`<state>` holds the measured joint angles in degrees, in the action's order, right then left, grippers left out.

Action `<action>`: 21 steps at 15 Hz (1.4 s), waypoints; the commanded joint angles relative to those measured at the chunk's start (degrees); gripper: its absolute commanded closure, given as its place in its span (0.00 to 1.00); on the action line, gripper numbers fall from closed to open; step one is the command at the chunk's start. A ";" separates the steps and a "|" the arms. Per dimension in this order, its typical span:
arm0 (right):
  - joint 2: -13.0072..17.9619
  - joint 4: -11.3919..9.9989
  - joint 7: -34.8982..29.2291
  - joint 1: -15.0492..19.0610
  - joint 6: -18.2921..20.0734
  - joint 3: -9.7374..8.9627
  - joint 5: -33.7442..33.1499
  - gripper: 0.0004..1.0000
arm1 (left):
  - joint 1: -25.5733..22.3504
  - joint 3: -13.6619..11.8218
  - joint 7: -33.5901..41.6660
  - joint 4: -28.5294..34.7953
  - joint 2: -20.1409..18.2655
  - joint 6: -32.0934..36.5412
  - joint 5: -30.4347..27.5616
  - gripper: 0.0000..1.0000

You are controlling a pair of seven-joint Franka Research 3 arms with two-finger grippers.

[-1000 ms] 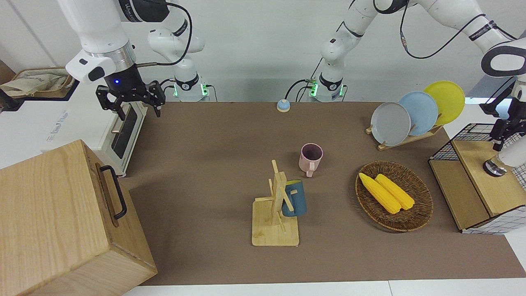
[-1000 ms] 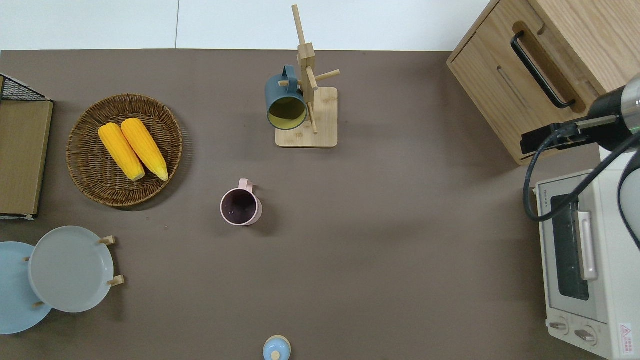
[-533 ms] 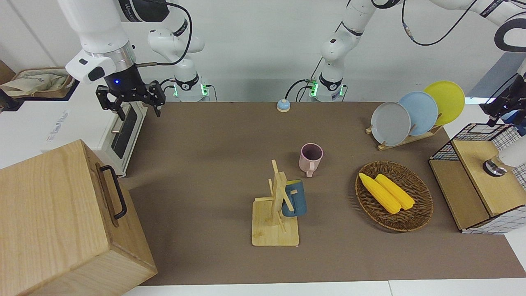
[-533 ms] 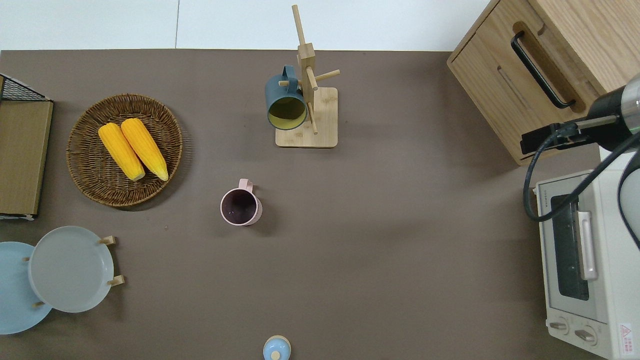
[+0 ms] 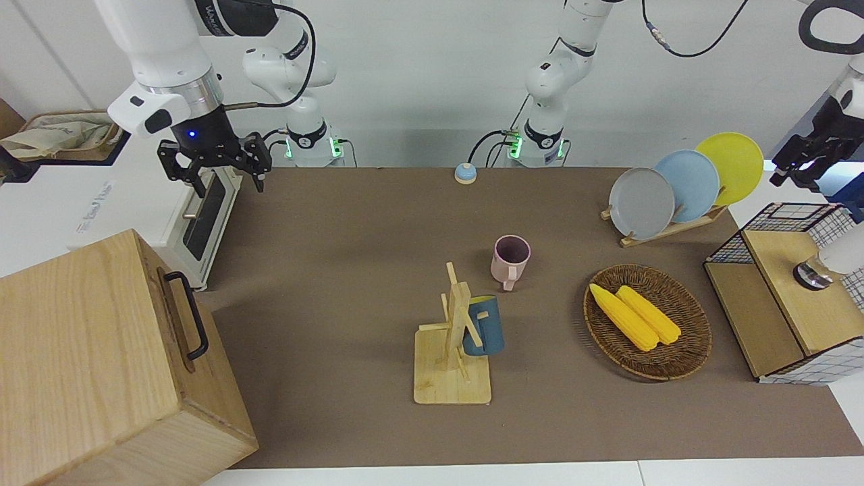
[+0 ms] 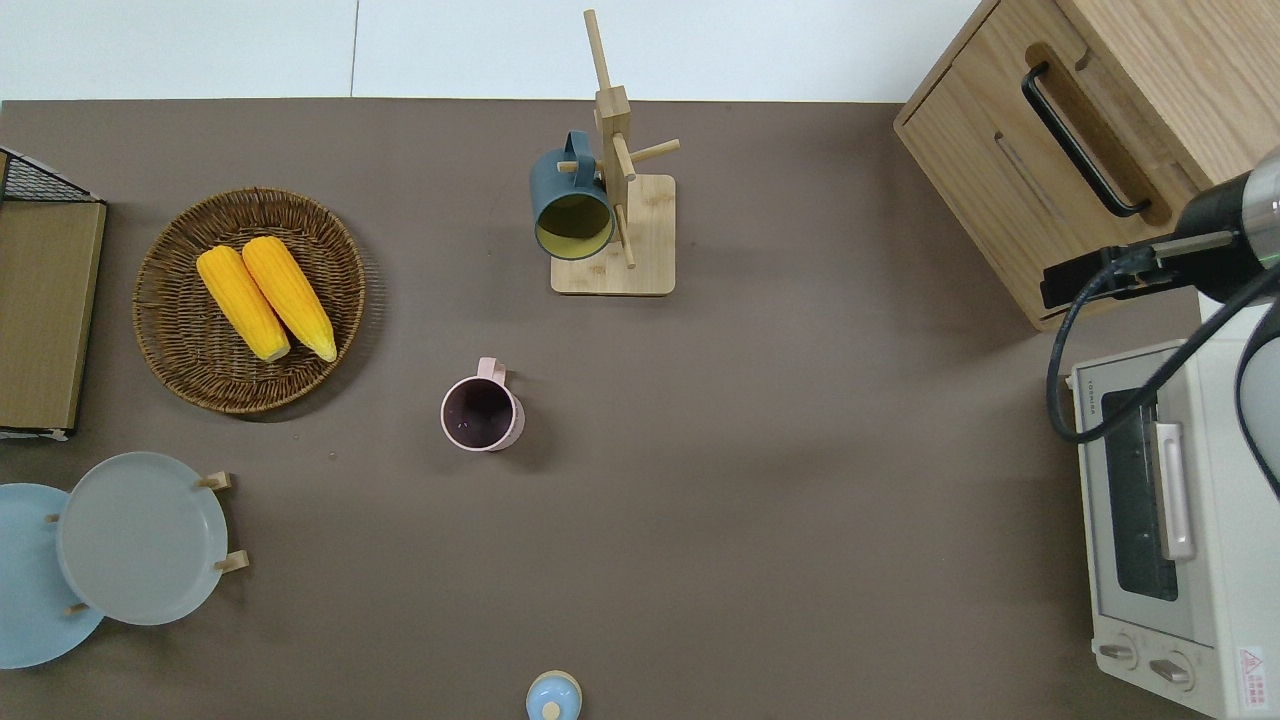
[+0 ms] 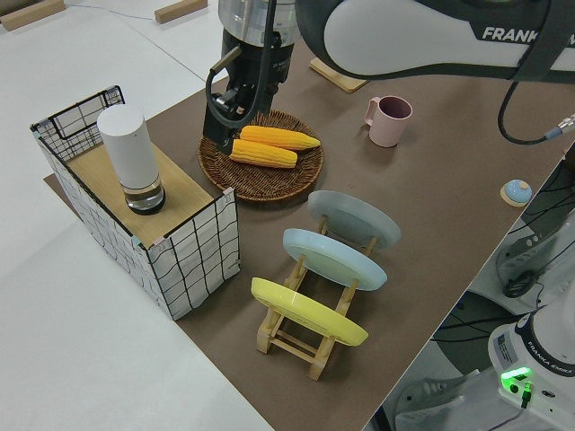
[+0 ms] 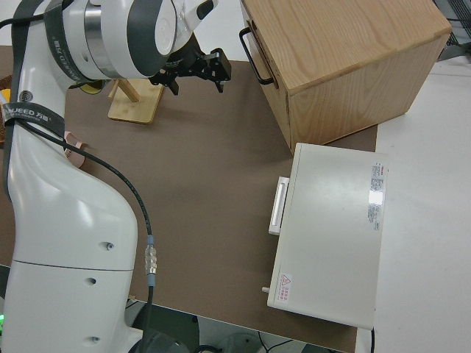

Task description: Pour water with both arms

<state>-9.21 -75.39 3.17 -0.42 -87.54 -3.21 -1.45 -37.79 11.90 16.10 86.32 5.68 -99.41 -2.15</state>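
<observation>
The surface [image 5: 351,270] wears a matt brown covering, and on it stand a pale wooden mug rack [image 5: 453,351], a grained wooden box [image 5: 101,364] with a black metal handle [image 5: 189,314], and a rough woven wicker basket [image 5: 682,351]. The pink mug [image 5: 510,260], the plates [image 5: 688,182] and the white toaster oven [image 6: 1160,520] look smooth. The arms [image 5: 162,47] are glossy white plastic with silver metal wrist rings.

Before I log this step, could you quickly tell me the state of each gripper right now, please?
Left gripper: empty; open.
Right gripper: open, fingers spread, holding nothing.
</observation>
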 commanded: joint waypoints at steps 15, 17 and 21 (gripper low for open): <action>1.30 -1.52 1.40 1.03 0.00 -0.66 0.40 0.01 | 11.22 8.94 -11.44 -0.19 -1.02 8.62 4.08 0.00; 1.21 -1.52 1.40 1.03 0.00 -0.66 0.40 0.01 | 15.53 6.04 -12.75 -0.19 -1.02 8.79 3.99 0.00; 1.30 -1.52 1.40 1.03 -0.09 -0.66 0.40 0.01 | 28.16 -2.02 -16.17 -0.37 -1.11 10.37 3.91 0.00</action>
<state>-9.21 -75.39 3.17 -0.41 -87.54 -3.21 -1.45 -18.03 16.14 3.03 86.40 4.72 -91.04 0.66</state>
